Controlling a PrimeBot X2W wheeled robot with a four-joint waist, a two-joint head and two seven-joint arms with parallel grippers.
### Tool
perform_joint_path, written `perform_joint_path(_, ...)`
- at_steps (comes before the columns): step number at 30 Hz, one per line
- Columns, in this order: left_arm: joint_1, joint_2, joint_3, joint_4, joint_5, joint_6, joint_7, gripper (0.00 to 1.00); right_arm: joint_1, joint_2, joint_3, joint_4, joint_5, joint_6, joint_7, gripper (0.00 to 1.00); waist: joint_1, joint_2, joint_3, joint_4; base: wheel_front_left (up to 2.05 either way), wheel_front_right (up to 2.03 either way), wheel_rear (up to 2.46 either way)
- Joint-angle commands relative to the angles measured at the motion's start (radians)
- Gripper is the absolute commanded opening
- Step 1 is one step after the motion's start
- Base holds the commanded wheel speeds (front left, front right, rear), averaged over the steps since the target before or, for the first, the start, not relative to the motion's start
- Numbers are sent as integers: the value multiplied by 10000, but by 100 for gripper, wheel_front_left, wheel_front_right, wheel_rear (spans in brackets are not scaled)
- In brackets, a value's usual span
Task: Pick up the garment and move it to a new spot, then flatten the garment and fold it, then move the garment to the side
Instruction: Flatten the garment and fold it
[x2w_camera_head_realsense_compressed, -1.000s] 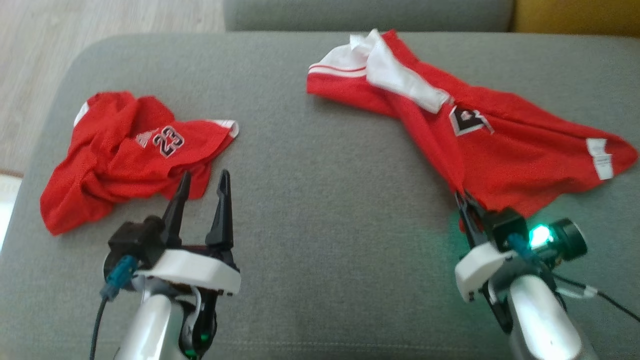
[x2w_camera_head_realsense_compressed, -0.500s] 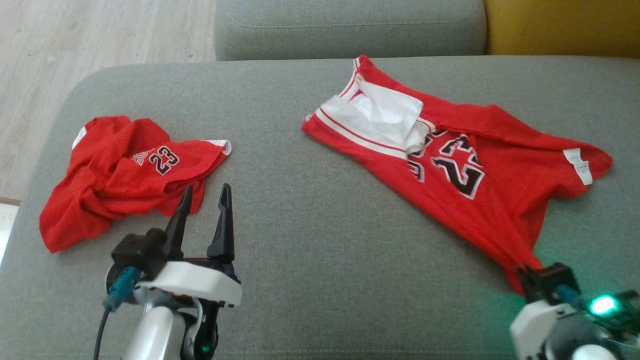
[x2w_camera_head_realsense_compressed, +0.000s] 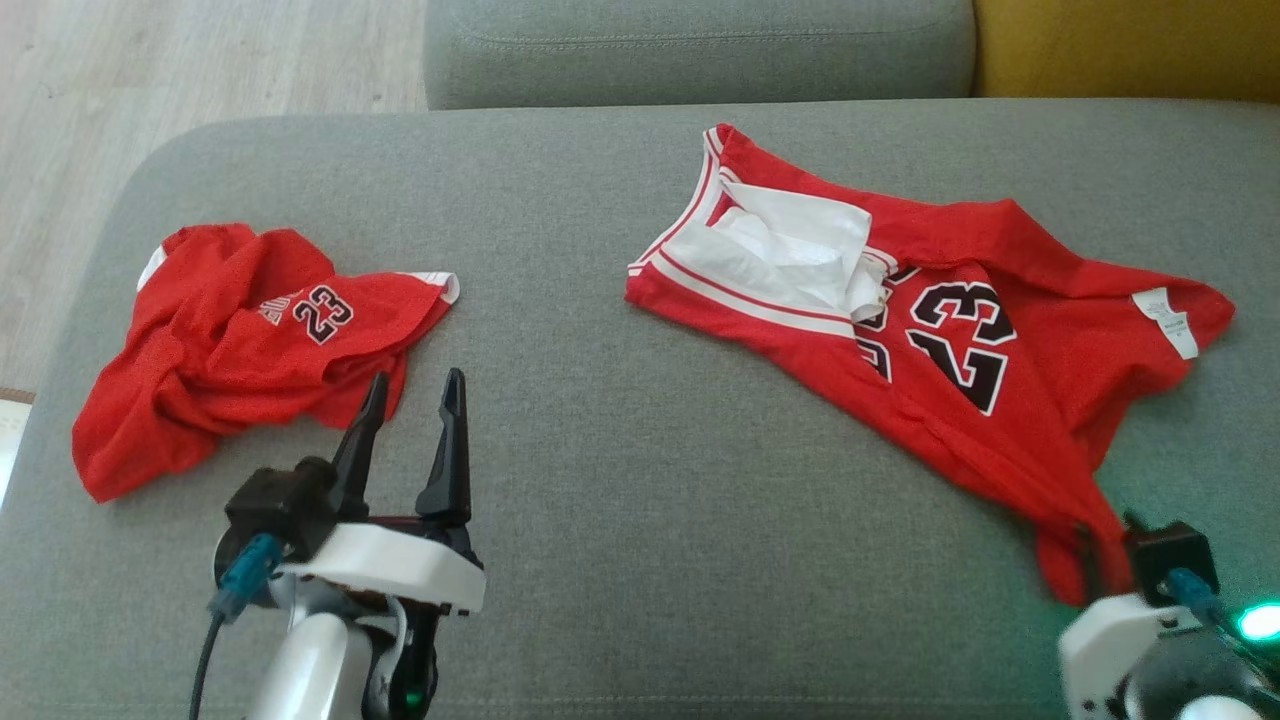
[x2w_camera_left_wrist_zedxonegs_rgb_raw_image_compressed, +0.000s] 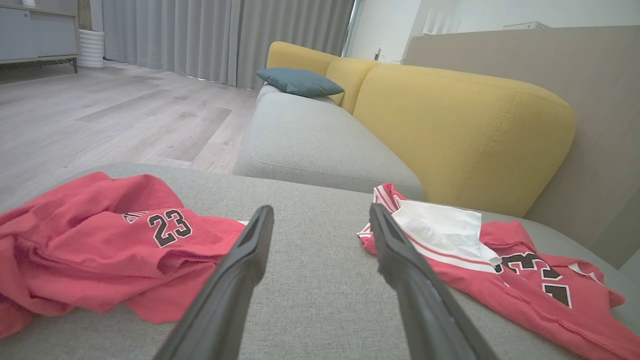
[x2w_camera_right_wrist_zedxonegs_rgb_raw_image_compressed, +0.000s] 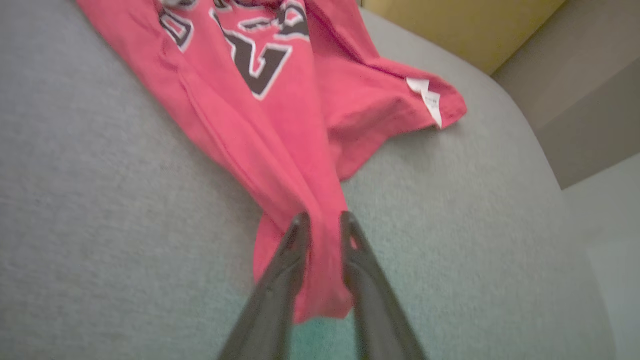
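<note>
Apparently moved, the jersey (x2w_camera_head_realsense_compressed: 1060, 340) lies rumpled ahead of the right claw (x2w_camera_right_wrist_zedxonegs_rgb_raw_image_compressed: 323, 217), narrowly parted around its corner (grip unclear); left claw (x2w_camera_head_realsense_compressed: 415, 378) wide open, empty; flattening, folding remain.

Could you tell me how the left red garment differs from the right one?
The left garment is crumpled; the right garment lies stretched out, flatter. The right garment shows a broad white panel and a label; the left garment only thin white trim. Both are red and bear 23.

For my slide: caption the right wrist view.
Right gripper fingers flank a bunched end of the red jersey on grey cushion.
</note>
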Motion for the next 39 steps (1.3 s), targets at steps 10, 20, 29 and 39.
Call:
perform_joint_path(10,-365,35,237,-303,49,-76,-55,100,-1682,419,1730,-636,1648,65,-3165,100,0,0,-33,293,0,0,0)
perform_joint_path(20,-396,35,-88,-385,-83,-46,-55,100,-2984,427,2655,936,2924,65,-3458,100,0,0,248,1032,0,0,0)
perform_joint_path(29,-636,35,-406,-365,-292,-16,-55,100,-4908,427,1769,3046,2123,65,-3004,100,0,0,904,1850,0,0,0)
perform_joint_path(39,-901,35,-580,-388,-463,60,-55,100,-6589,428,-28,5515,803,65,-3155,100,0,0,1584,2559,0,0,0)
